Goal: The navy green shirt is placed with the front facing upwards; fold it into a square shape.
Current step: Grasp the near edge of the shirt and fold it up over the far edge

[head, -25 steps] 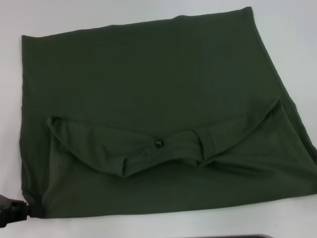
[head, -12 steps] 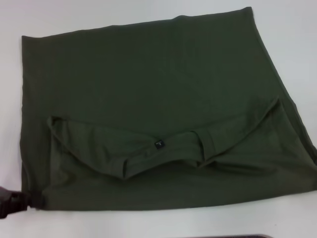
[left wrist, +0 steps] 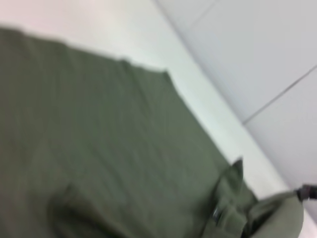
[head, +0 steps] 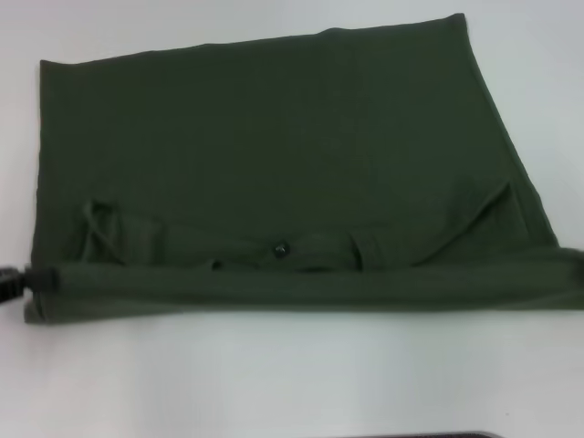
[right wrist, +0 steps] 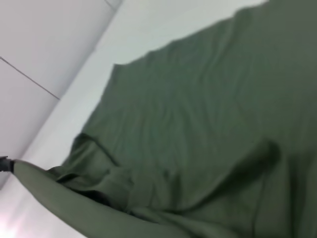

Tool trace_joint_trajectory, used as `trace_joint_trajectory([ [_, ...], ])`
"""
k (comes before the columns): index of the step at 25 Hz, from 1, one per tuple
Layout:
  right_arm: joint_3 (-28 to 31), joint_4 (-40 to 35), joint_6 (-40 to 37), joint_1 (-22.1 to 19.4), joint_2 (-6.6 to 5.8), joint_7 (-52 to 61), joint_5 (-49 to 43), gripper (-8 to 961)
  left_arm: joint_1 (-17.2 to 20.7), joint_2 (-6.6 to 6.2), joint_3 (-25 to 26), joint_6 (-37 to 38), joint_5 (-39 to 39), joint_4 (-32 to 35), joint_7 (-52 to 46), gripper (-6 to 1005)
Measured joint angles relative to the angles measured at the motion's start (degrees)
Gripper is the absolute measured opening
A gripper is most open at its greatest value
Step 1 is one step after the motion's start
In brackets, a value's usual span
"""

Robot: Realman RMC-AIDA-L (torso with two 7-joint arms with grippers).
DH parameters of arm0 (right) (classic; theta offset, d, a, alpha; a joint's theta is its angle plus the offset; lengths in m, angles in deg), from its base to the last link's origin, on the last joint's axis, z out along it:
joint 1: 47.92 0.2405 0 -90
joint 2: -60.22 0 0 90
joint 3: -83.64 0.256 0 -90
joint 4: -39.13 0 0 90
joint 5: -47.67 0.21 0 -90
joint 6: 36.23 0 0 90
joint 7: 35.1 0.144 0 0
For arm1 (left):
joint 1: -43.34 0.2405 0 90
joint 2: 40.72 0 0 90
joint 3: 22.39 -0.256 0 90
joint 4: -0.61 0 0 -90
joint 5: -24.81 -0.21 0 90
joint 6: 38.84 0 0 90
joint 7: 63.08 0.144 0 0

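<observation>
The navy green shirt (head: 274, 137) lies spread on the white table with its sleeves folded in, showing plain green cloth. Its near hem is raised into a taut roll (head: 301, 278) running left to right, partly covering the collar and small dark neck label (head: 281, 246). My left gripper (head: 15, 278) is shut on the roll's left end; the right wrist view also shows it (right wrist: 4, 164). The left wrist view shows my right gripper (left wrist: 308, 192) shut on the roll's right end. Both wrist views show the shirt (left wrist: 99, 124) (right wrist: 208, 99) spread flat beyond the raised edge.
Bare white table (head: 274, 383) lies between me and the shirt. A dark strip (head: 429, 435) shows at the bottom edge of the head view. Grey panelled floor (left wrist: 257, 49) lies beyond the table's left and right sides.
The shirt's near hem has been lifted off the table and carried away from me over the collar. My left gripper moved with it from the near-left corner.
</observation>
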Motion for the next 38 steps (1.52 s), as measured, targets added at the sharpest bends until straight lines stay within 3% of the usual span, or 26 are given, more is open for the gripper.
trace_joint_trajectory([
  [8,1.60,-3.92,-1.84,6.50,-0.09,4.65,0.08,22,-1.56,-0.40,1.84,0.39,10.32,-0.51,-0.59,-2],
  [15,1.55,-4.98,-1.53,10.70,-0.19,7.69,0.16,22,-5.56,-0.11,2.34,-0.68,11.87,-0.54,-1.60,-2],
  [25,2.13,-5.84,-0.91,12.28,-1.33,10.01,1.41,22,-8.95,0.34,2.41,-3.06,12.65,-3.23,-4.14,-1],
  [38,1.23,-5.34,5.39,14.89,-0.38,10.82,1.60,21,-10.33,1.99,1.84,-13.60,14.05,-2.82,-5.40,-1],
])
